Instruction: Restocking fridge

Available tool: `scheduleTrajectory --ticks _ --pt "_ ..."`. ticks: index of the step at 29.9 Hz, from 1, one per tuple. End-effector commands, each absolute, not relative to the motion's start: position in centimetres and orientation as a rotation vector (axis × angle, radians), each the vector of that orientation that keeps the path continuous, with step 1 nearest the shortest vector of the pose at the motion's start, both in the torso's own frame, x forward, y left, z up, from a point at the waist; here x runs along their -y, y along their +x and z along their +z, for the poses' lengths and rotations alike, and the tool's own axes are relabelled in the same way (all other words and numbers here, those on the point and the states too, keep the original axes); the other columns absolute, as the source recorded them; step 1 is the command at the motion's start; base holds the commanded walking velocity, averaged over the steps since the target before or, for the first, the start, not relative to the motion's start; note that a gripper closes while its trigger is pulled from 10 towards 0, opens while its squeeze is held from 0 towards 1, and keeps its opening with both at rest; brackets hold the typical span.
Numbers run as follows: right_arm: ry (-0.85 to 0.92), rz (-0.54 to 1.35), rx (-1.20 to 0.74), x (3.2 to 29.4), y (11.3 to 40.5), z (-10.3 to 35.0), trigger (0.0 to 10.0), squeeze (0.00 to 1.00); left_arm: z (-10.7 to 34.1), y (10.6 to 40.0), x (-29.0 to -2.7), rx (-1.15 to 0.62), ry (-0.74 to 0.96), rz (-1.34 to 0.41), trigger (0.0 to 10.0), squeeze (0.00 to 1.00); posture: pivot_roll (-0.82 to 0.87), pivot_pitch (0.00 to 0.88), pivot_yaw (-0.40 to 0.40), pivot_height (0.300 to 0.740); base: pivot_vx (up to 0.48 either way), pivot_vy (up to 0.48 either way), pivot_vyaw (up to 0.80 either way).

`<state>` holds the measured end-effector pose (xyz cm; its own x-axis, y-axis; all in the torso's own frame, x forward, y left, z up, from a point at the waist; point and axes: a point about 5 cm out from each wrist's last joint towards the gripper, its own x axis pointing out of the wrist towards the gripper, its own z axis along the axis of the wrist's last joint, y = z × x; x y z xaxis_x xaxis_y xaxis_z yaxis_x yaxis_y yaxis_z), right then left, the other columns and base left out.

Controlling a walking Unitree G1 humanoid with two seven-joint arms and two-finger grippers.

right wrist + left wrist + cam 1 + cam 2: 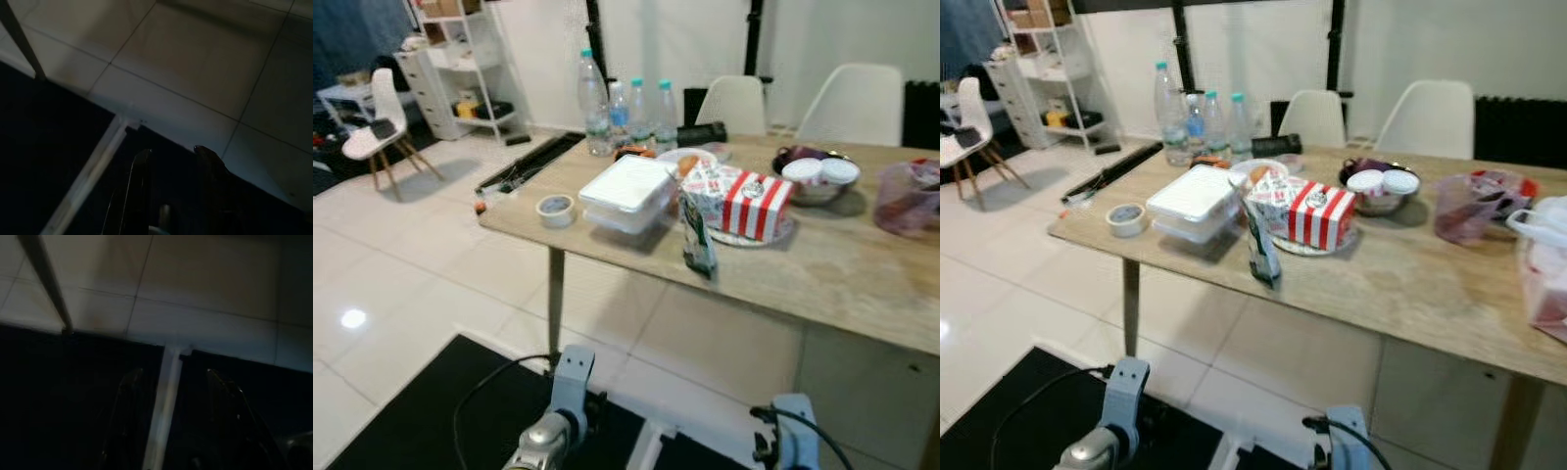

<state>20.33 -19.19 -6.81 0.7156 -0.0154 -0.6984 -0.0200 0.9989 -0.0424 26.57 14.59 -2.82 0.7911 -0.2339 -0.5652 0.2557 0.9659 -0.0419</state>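
Note:
A wooden table (842, 274) stands in front of me, loaded with groceries. Four water bottles (597, 98) stand at its far left corner. Nearer are a white lidded container (626, 191), a green carton (697, 230) and a red-and-white striped box (756, 204). A metal bowl (818, 181) holds two white cups, and a pink bag (906, 196) sits at the right. Both silver arms hang low below the table edge, the left arm (553, 421) and the right arm (793, 441). My left gripper (171, 382) and right gripper (173, 156) are open over the dark floor, holding nothing.
A tape roll (555, 209) lies near the table's left edge, above a table leg (555, 304). Two white chairs (734, 103) stand behind the table, another chair (382, 117) and a white shelf (460, 69) at far left. A black mat (440, 411) lies underfoot.

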Motion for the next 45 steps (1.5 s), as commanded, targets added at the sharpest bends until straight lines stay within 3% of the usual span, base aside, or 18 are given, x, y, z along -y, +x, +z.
scheduleTrajectory --ticks 1,17,29,39,45 --pt "-0.04 0.005 -0.771 18.9 20.3 -6.8 10.0 0.0 -3.0 26.4 -15.0 -0.617 0.043 -0.258 10.0 0.0 -0.07 0.0 0.114 0.726 0.292 0.0 -0.8" --pt "-0.026 -0.004 -0.775 18.8 19.9 -7.1 10.0 0.0 -3.0 26.3 -15.1 -0.619 0.048 -0.262 10.0 0.0 -0.07 0.0 0.117 0.726 0.289 0.0 -0.8" --pt "-0.028 -0.004 -0.786 18.7 19.2 -7.4 10.0 0.0 -3.5 25.7 -14.5 -0.635 0.067 -0.326 10.0 0.0 -0.07 0.0 0.113 0.726 0.084 0.0 0.0" --pt "-0.031 -0.005 -0.791 18.9 19.0 -7.5 10.0 0.0 -3.5 25.5 -14.2 -0.628 0.067 -0.338 10.0 0.0 -0.07 0.0 0.11 0.726 0.0 -0.48 0.0" --pt "-0.036 -0.005 -0.796 19.0 18.8 -7.6 10.0 0.0 -3.4 25.6 -14.7 -0.61 0.051 -0.28 10.0 0.0 -0.08 0.0 0.108 0.726 0.0 0.0 0.0"
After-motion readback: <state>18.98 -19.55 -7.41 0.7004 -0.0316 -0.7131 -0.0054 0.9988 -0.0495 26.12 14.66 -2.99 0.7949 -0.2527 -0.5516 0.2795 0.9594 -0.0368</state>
